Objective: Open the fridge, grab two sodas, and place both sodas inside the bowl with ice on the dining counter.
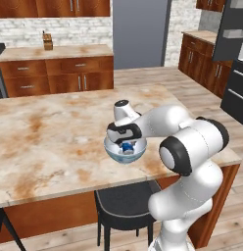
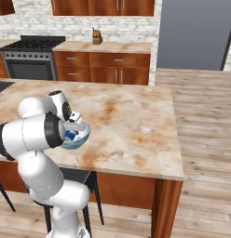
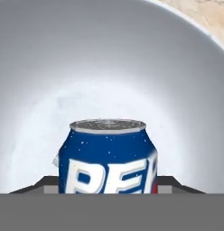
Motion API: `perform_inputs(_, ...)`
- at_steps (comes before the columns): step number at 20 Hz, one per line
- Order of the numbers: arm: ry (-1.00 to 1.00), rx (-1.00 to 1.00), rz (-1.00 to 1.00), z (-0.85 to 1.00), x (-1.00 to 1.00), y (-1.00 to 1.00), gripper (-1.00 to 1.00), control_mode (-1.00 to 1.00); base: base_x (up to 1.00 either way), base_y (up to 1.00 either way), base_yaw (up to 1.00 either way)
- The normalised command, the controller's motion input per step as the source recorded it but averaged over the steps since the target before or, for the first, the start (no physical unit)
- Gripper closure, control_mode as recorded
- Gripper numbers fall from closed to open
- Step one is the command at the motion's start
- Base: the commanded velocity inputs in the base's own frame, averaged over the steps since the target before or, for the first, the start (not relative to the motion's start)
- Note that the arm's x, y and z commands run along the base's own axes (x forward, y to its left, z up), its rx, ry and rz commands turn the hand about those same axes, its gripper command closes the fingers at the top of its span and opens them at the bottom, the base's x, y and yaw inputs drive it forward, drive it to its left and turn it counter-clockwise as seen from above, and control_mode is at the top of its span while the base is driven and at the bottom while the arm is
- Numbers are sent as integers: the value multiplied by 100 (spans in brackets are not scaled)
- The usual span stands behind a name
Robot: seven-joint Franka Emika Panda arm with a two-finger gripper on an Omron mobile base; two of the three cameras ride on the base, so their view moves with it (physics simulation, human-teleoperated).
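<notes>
Hand view: pincer (image 3: 108, 191) clamps the blue soda can (image 3: 108, 155) inside the bowl (image 3: 50, 67); lower it gently, release squarely

The arm (image 1: 192, 162) is glossy white, made of thick round segments like fat tubes. Between segments there are dark, almost black rings at the joints; one big black ring with a grey round cap (image 1: 170, 156) sits on the elbow. In the right base view, the same white shell and a black band (image 2: 53, 131) appear. The hand (image 1: 124, 131) is white with a black block. No cables or screws can be seen.
</notes>
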Motion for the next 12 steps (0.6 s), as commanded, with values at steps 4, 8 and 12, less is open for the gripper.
perform_inputs(4,-5,0,0,0,0,0,-100,-100,0,0,0)
perform_inputs(8,-11,0,0,42,-11,0,-100,-100,0,0,0)
perform_inputs(12,-14,0,0,82,-31,0,-100,-100,0,0,0)
